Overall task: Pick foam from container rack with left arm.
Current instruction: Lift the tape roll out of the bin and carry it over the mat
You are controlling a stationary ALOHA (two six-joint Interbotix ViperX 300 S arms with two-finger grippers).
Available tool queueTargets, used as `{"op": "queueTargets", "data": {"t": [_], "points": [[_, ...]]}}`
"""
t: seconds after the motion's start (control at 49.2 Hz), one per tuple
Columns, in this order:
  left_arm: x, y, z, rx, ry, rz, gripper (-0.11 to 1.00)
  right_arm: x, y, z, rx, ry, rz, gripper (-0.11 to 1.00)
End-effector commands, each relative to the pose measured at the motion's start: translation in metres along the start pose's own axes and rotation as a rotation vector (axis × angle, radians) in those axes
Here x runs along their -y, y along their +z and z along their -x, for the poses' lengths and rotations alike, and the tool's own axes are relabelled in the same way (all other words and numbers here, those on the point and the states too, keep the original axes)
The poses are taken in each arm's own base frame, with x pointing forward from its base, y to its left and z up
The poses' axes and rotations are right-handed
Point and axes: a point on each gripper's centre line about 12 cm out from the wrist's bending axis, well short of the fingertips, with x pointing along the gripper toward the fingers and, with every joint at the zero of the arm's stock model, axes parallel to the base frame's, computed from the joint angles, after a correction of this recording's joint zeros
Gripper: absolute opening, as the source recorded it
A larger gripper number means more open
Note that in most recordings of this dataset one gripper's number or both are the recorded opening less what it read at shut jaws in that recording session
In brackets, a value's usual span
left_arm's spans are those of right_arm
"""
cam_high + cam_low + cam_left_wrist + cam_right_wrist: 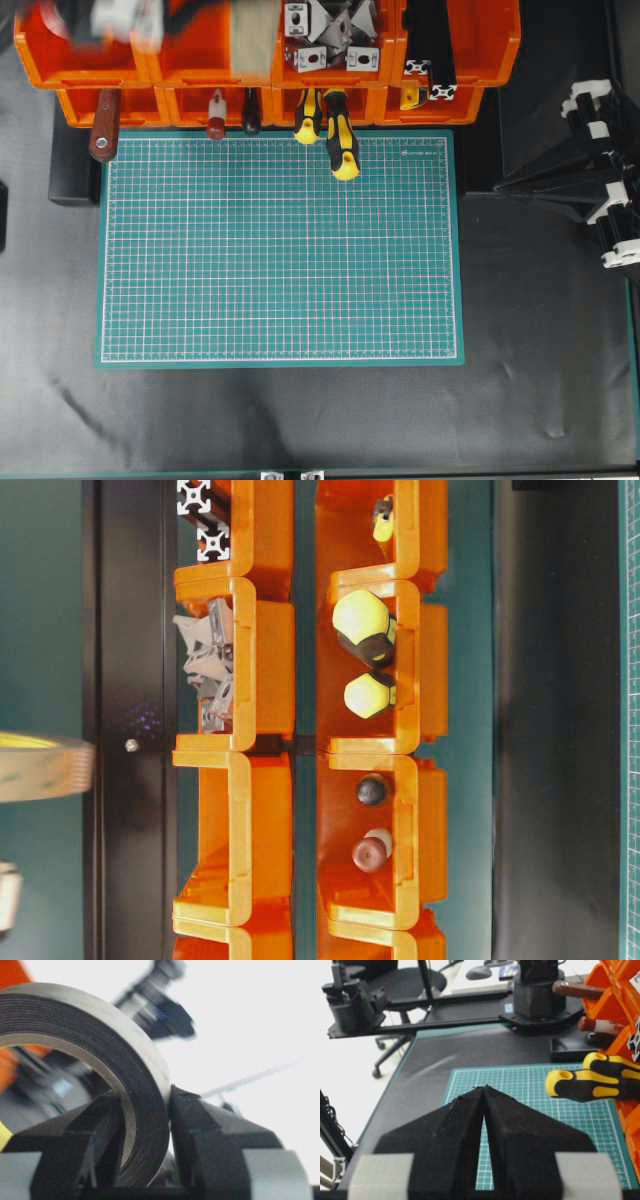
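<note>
black table (300, 420) | left jaws grasping foam (125, 1085) above rack (90, 60) | right jaws clenched

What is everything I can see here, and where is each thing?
foam: one, black roll with pale liner, clamped in the left tool
container rack: one, orange, two rows of bins at the table's far edge
yellow-and-black handles: two, sticking out of a front bin over the mat
brown handles: two, in the left front bins
metal brackets: several, grey, in a back bin
cutting mat: one, green, mid-table
left tool: black, gripping the foam
right tool: black, shut, above the mat
</note>
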Motion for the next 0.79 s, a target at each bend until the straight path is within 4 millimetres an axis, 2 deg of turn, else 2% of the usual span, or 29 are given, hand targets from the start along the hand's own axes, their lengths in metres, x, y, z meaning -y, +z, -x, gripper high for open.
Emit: {"op": "queueTargets", "data": {"t": [0.0,0.122,0.264,0.346,0.508,0.773], "points": [[0.031,-0.032,0.010,-0.081,-0.104,-0.062,0.25,-0.001,0.004,-0.001,0.006,0.002,-0.001,0.00],[0.036,-0.085,0.013,-0.221,-0.132,-0.154,0.25,-0.001,0.004,-0.001,0.001,0.002,-0.006,0.00],[0.017,-0.140,0.008,-0.360,-0.108,-0.259,0.25,-0.001,0.004,-0.001,0.000,0.001,-0.008,0.00],[0.005,-0.160,0.004,-0.409,-0.087,-0.309,0.25,-0.001,0.004,-0.001,0.000,0.001,-0.009,0.00],[-0.029,-0.186,-0.003,-0.480,-0.015,-0.366,0.25,0.000,0.004,-0.001,0.003,-0.001,-0.020,0.00],[-0.049,-0.190,-0.007,-0.580,0.140,-0.398,0.25,0.000,0.006,0.000,0.009,-0.005,-0.044,0.00]]}}
